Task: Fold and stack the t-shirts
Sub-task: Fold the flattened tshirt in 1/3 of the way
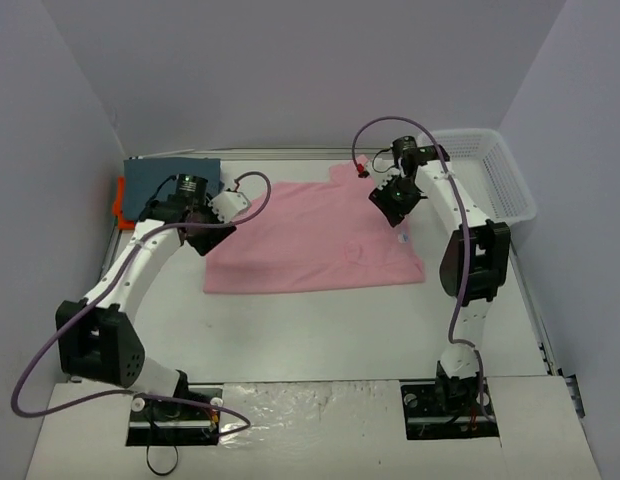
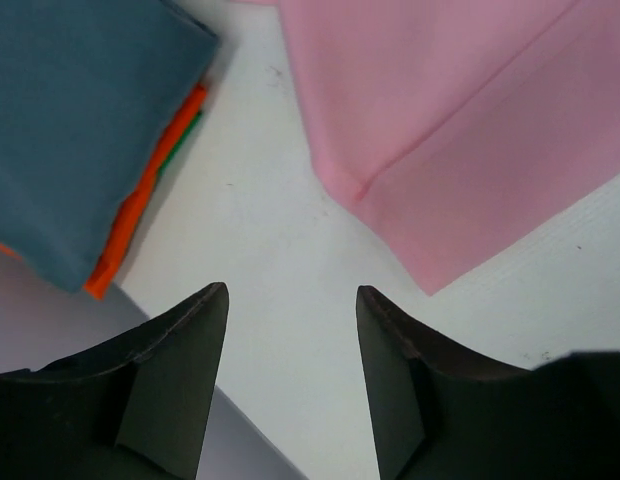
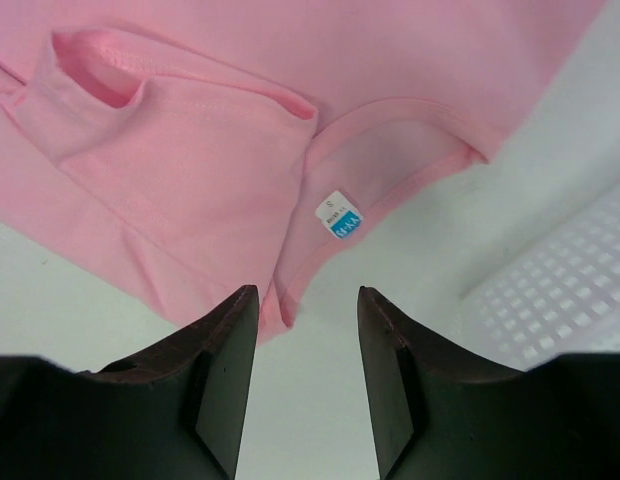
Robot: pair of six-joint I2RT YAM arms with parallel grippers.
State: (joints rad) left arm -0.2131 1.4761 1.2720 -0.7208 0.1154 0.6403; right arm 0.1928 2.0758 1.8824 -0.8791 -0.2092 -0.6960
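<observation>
Orange cloth showed as a thin edge at the desk's (image 1: 320, 330) far left corner, where the orange shirt (image 1: 117, 203) lay folded beneath the folded slate shirt (image 1: 158, 181). Just right of that pile hung the left claw (image 2: 290, 300), its jaws spread and holding nothing, over bare desk in the gap between the pile and the pink shirt (image 1: 310, 235).

The pink shirt lay flat across the middle of the desk, not yet fully folded. Its long axis ran left to right between the two arms. In the left wrist view its nearest corner sat ahead and to the right of that claw, close but apart from the fingertips.

At the shirt's right end the right claw (image 3: 308, 300), also spread and empty, hung just off the collar (image 3: 390, 150). The neck label (image 3: 339, 216) lay directly ahead of the fingertips, and a tucked-in sleeve (image 3: 140, 120) lay ahead to the left. The white mesh basket (image 1: 495, 170) stood beyond, at the far right edge.

Each arm therefore had its own end within reach. The left was nearer the bottom hem and the right nearer the neck. Any fold bringing one end onto the other would probably run along that left-to-right axis.
</observation>
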